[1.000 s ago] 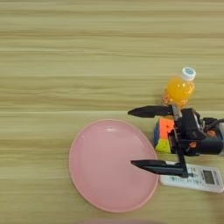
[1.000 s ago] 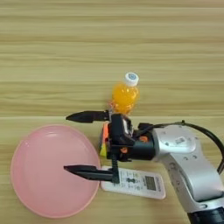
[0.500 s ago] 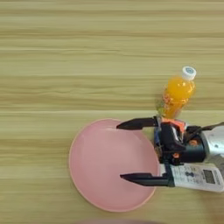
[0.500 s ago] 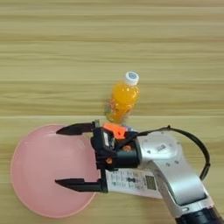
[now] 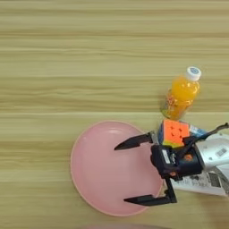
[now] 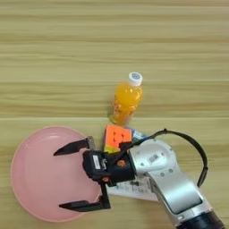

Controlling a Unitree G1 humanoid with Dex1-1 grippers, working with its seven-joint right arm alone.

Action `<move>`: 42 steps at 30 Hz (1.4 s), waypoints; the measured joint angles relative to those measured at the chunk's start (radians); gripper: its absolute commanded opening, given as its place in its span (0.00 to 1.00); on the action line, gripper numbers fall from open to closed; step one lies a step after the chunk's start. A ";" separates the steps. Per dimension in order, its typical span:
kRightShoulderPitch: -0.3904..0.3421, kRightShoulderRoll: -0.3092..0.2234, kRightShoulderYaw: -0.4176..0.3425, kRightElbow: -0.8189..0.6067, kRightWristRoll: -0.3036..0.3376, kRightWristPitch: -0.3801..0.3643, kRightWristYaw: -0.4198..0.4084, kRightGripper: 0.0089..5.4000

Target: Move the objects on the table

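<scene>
The right gripper [image 5: 121, 173] is held with jaws spread wide and empty above the pink plate [image 5: 96, 179] on the table [image 5: 67, 67]. The puzzle cube [image 5: 173, 133] lies behind the jaws, beside the far one's base.

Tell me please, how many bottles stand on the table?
1. The small orange juice bottle with a white cap stands on the table, beyond the puzzle cube and right of the pink plate. The arm may hide other small things.
</scene>
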 measured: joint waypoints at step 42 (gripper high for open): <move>-0.217 0.087 0.262 0.128 -0.294 -0.017 -0.125 1.00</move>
